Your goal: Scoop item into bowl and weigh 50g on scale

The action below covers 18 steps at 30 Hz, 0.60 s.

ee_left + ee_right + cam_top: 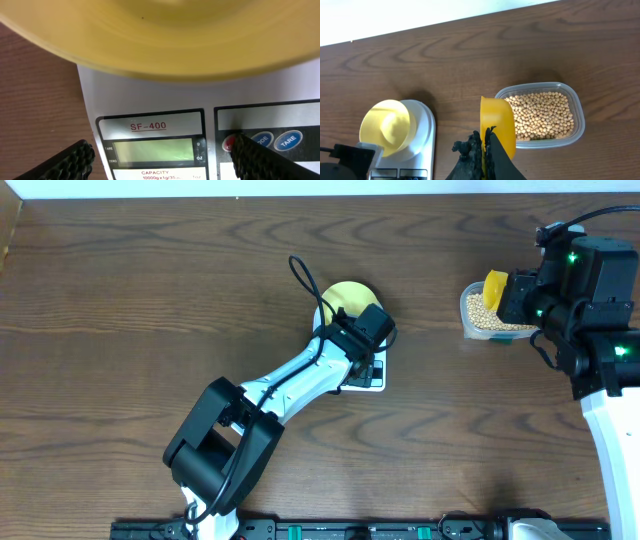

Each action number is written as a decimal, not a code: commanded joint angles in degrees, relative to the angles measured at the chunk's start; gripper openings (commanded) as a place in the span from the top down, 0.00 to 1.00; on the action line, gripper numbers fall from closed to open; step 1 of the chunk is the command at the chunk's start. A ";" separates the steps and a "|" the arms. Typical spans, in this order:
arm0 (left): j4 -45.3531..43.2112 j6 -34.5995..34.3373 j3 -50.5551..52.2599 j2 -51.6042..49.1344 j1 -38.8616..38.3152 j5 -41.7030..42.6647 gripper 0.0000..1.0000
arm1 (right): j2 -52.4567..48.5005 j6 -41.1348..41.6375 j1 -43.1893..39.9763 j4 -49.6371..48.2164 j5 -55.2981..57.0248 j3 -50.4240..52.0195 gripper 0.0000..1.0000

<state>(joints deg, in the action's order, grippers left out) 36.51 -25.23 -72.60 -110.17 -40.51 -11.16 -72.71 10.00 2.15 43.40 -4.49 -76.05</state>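
We show the left gripper point(160, 160), jaws apart, one fingertip point(250, 155) at the red button point(228, 143) of the SF-400 scale point(150, 92) bearing the yellow bowl point(165, 35), and, at three o'clock, the right gripper point(485, 142) clamped on the yellow scoop point(497, 122) by the clear tub point(577, 117) of soybeans point(542, 115); a mispressed button would likely falsify the weight.

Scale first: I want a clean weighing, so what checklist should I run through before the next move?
1. Bowl sits on the scale: ok.
2. Bowl is empty: ok, by the right wrist view.
3. Display shows a reading: not ok, no digits visible.
4. Left claw open, one fingertip at the red button: ok.
5. Right claw shut on the scoop handle: ok.
6. Tub holds beans: ok.
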 commanded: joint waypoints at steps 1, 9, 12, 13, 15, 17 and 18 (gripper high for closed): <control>-0.57 0.72 1.11 -1.09 0.20 -1.57 0.10 | -0.07 -0.68 0.94 -0.26 -0.15 -1.09 0.99; -0.83 0.74 1.20 -1.09 0.20 -1.57 0.10 | -0.07 -0.68 0.94 -0.26 -0.15 -1.09 0.99; -0.83 0.74 1.27 -1.09 0.20 -1.60 0.11 | -0.07 -0.68 0.94 -0.24 -0.15 -1.09 0.99; -0.85 0.74 1.33 -1.09 0.20 -1.64 0.10 | -0.07 -0.68 0.94 -0.20 -0.15 -1.09 0.99; -1.03 0.74 1.57 -1.09 0.20 -2.36 0.10 | -0.07 -0.68 0.94 -0.22 -0.15 -1.09 0.99; -1.09 0.72 1.86 -1.09 0.20 -2.67 0.10 | -0.07 -0.68 0.94 -0.31 -0.15 -1.09 0.99; -1.07 0.74 1.90 -1.09 0.20 -2.67 0.10 | -0.07 -0.68 0.94 -0.28 -0.15 -1.09 0.99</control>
<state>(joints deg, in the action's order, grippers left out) 35.44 -25.23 -72.16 -110.17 -40.56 -11.42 -72.71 9.98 2.15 43.38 -4.49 -76.05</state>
